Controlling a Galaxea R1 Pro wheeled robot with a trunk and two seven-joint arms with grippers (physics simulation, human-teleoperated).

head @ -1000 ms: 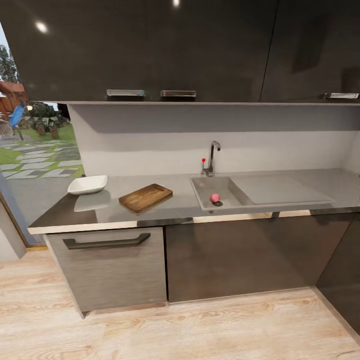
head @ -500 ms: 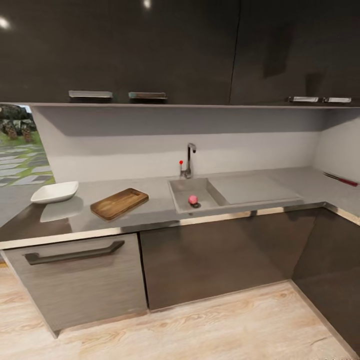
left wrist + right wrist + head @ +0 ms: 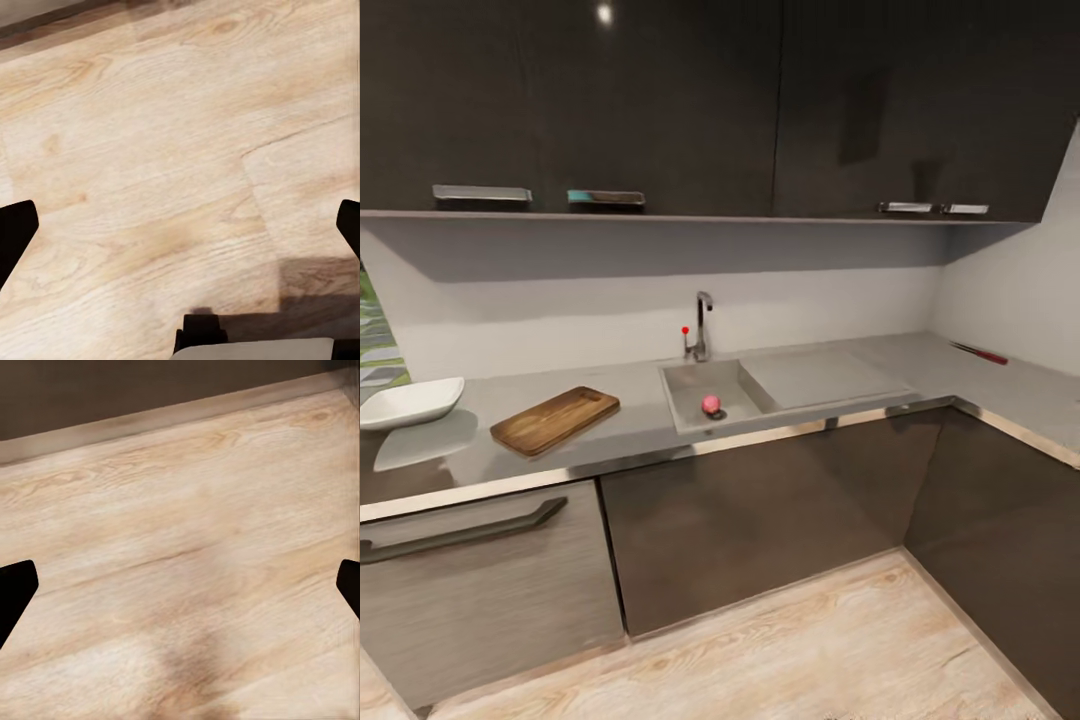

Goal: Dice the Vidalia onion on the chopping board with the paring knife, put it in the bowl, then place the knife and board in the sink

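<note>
The pinkish-red Vidalia onion (image 3: 710,404) lies in the steel sink (image 3: 685,385) beside the round drain, under the chrome tap (image 3: 702,325). Left of the sink, the brown chopping board (image 3: 555,420) rests flat on the grey countertop (image 3: 630,425). The white bowl (image 3: 408,402) stands at the far left of it. The red-handled paring knife (image 3: 980,352) lies far right, on the corner run of worktop near the wall. My left gripper (image 3: 180,232) hangs open over wooden floor, its fingertips (image 3: 15,236) at the frame's edges. My right gripper (image 3: 180,589) is open over the floor too.
Dark base cabinets (image 3: 750,510) with a bar handle (image 3: 460,535) stand under the worktop, and dark wall cabinets (image 3: 660,100) hang above. The worktop turns a corner at the right (image 3: 1020,400). Light wood floor (image 3: 790,650) lies in front. A flat drainer (image 3: 820,375) adjoins the basin.
The head view has swung right: everything on the worktop has slid left in the picture, the garden window has nearly left the frame, and the right-hand corner with the knife has come in.
</note>
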